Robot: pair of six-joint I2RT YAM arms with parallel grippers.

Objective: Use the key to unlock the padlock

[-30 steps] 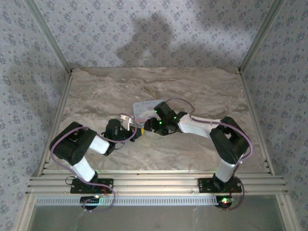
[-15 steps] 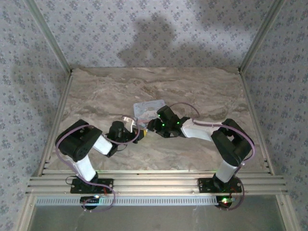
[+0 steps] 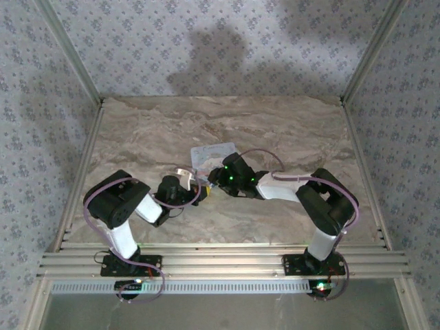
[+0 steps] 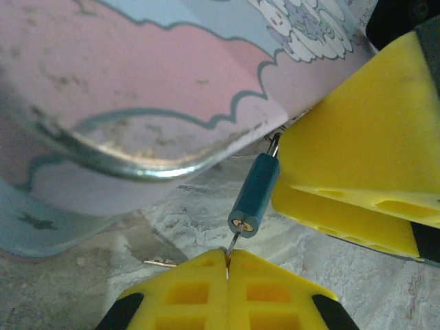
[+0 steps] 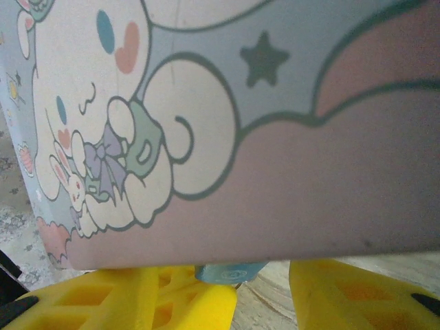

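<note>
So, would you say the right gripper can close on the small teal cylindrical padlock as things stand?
Probably yes: the padlock lies between the right gripper's open fingers, nothing in the gap. The left gripper, shut on the thin metal key, is at its other end.

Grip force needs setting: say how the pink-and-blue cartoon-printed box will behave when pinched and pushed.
The pink-and-blue cartoon-printed box looks rigid: its broad printed face shows no bending. That smooth face could slip in a pinch. Its scuffed silver band suggests metal, so probably heavy for its size.
</note>
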